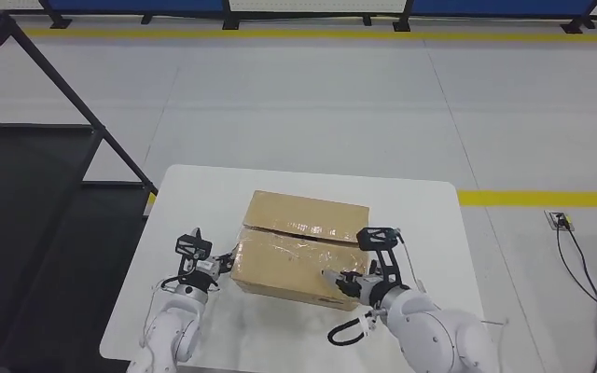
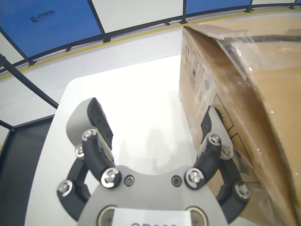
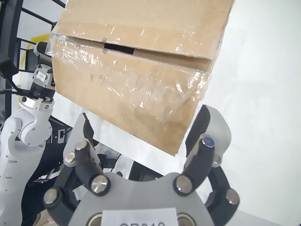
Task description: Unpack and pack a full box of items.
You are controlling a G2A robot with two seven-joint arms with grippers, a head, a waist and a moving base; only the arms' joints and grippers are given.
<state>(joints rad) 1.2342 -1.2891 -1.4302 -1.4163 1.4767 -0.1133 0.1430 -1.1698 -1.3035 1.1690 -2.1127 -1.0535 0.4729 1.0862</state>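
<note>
A brown cardboard box (image 1: 298,247) stands in the middle of the white table (image 1: 410,214), its top flaps closed and covered with wrinkled clear tape. A narrow dark gap shows along the top seam (image 3: 118,48). My left gripper (image 2: 155,118) is open at the box's left side (image 2: 247,71), with one finger (image 2: 211,123) against the cardboard wall. My right gripper (image 3: 144,125) is open at the box's near right corner (image 3: 178,142), which sits between its fingers. In the top view the left gripper (image 1: 221,265) and right gripper (image 1: 340,277) flank the box's near edge.
A black metal frame (image 1: 56,233) stands just left of the table. White tabletop extends behind the box and to its right. The table's near edge runs close under both arms. Blue and white panels (image 2: 117,8) fence the far floor.
</note>
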